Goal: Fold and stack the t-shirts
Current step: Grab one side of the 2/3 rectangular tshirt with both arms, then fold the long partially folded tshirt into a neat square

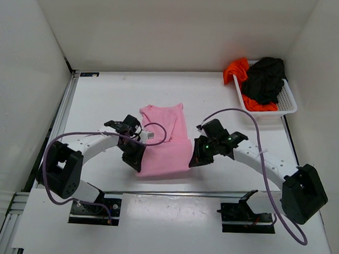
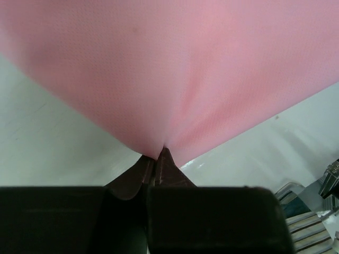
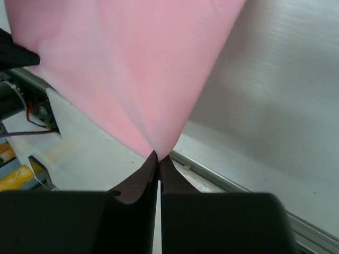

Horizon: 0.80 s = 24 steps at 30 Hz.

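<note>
The left hand (image 1: pixel 138 158) and right hand (image 1: pixel 194 158) are each clamping a near corner of the pink shirt (image 1: pixel 166 141) lying on the bench (image 1: pixel 103 96). Both should be lifting together, keeping the hem taut (no sagging middle).

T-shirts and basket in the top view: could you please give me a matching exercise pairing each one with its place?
1. pink shirt
2. black shirt
3. orange shirt
4. basket

a. far right corner of the table
b. topmost in the basket
c. middle of the table
d. under another shirt, spilling over the rim

Pairs: 1-c; 2-b; 3-d; 4-a
</note>
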{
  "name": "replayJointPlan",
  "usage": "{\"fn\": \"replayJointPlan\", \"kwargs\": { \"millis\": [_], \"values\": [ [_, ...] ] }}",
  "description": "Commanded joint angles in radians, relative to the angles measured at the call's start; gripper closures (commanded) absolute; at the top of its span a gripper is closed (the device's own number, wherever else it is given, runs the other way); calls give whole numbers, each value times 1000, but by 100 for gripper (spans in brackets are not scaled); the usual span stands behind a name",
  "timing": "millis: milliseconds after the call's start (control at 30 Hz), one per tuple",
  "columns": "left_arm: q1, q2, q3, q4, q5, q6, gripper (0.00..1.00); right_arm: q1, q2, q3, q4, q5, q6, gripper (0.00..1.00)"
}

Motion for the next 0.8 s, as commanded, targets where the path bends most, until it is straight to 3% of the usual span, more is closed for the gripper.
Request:
{"fn": "replayJointPlan", "kwargs": {
  "millis": [0, 133, 400, 567, 767],
  "values": [
    [-2, -43, 119, -136, -35, 21, 90, 2, -26, 102, -113, -21, -64, 99],
    [10, -24, 220, -186, 23, 21, 90, -34, -14, 198, -159, -66, -96, 99],
    [20, 55, 423, -238, -21, 21, 90, -175, 116, 367, -223, -202, -177, 99],
    [111, 202, 599, -282, 14, 21, 90, -264, 242, 511, -260, -273, -208, 99],
    [214, 293, 677, -282, 34, 21, 90, -313, 437, 705, -280, -333, -217, 99]
  ]
}}
